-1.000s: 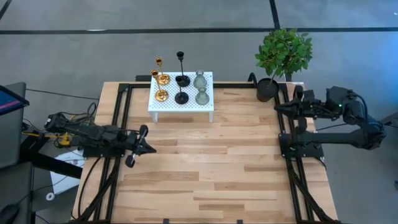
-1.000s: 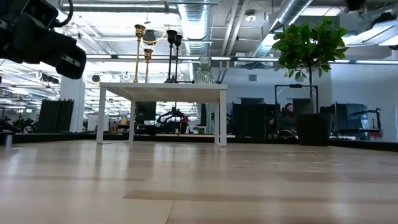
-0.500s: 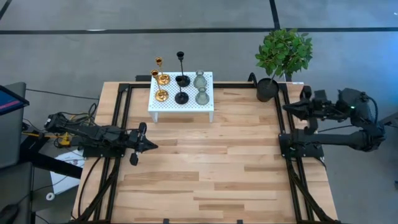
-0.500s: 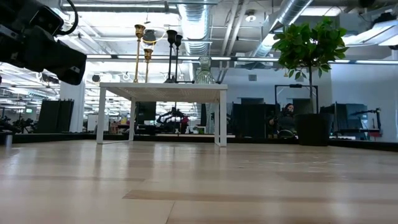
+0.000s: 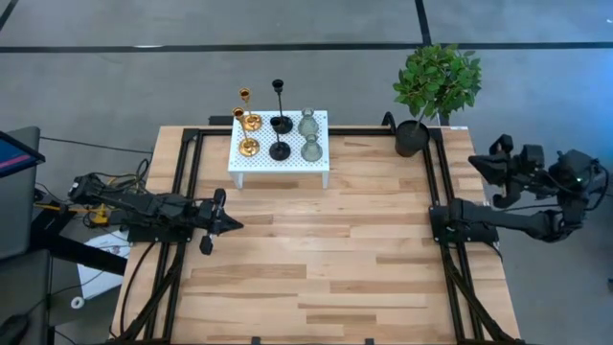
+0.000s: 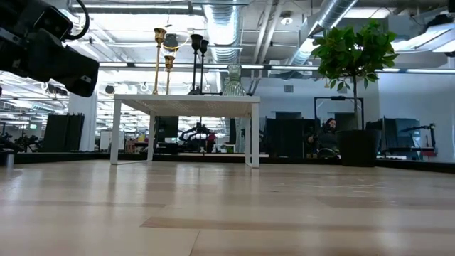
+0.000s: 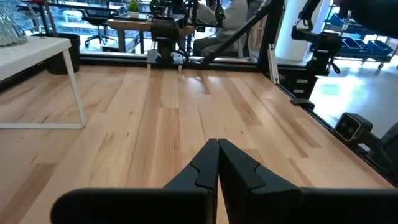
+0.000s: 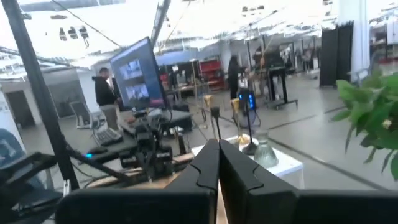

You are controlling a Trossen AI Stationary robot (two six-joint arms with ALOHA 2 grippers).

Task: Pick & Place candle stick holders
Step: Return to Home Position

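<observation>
Six candle stick holders stand on a small white perforated table (image 5: 287, 165) at the table's far middle: two gold (image 5: 249, 123), two black (image 5: 280, 150) and two grey-green bottle-shaped (image 5: 309, 149). In the low view their stems (image 6: 159, 43) rise above the white table's top (image 6: 185, 101). My left gripper (image 5: 236, 225) is shut and empty, held well above the wood near the left edge, pointing right. My right gripper (image 5: 475, 161) is shut and empty, raised beyond the right frame rail; its wrist view shows the holders (image 8: 238, 124) far off.
A black pot (image 5: 412, 140) with a green plant (image 5: 438, 80) stands at the far right corner, next to my right arm. Black frame rails (image 5: 442, 240) run along both sides. Bare wood (image 5: 326, 259) stretches between the arms and toward the near edge.
My right gripper has drawn back toward the table's right edge, from over the right rail to beyond it, staying shut. The holders have not moved.
</observation>
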